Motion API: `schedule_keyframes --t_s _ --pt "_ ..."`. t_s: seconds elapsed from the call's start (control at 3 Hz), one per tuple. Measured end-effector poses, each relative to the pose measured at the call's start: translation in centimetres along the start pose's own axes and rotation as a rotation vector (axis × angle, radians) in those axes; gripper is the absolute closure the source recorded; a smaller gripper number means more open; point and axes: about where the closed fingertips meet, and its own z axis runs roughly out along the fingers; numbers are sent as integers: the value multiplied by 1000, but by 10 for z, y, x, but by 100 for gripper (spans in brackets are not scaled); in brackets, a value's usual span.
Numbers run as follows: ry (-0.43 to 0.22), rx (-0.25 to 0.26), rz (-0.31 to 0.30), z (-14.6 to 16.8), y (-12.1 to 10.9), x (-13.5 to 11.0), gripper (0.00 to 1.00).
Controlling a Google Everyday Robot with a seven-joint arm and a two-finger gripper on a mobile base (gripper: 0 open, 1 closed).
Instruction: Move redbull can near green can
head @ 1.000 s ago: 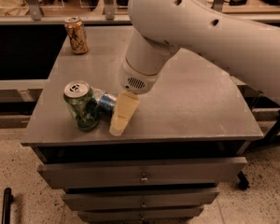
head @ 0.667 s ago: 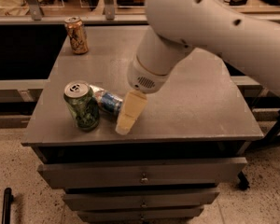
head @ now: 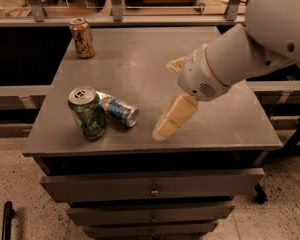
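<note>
The green can (head: 88, 114) stands upright near the front left of the table, its silver top showing. The redbull can (head: 119, 111) lies on its side right next to it, touching or almost touching its right side, with its silver end pointing right. My gripper (head: 165, 98) hovers over the table to the right of the redbull can, apart from it. It is open and empty. One tan finger (head: 173, 117) points down at the table and the other (head: 176, 64) shows behind the wrist.
An orange-brown can (head: 82, 38) stands upright at the back left corner of the grey table (head: 225, 129). Drawers sit below the front edge. My large white arm fills the upper right. A railing runs behind the table.
My gripper has drawn away to the right from the redbull can, which stays lying beside the green can. The cans have not moved.
</note>
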Motion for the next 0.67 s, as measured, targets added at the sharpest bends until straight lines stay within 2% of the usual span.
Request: schedule_keyframes --t_s 0.33,0.67 --pt "-11 8 -68 -7 2 3 0" --pt "-10 6 -71 -6 2 2 0"
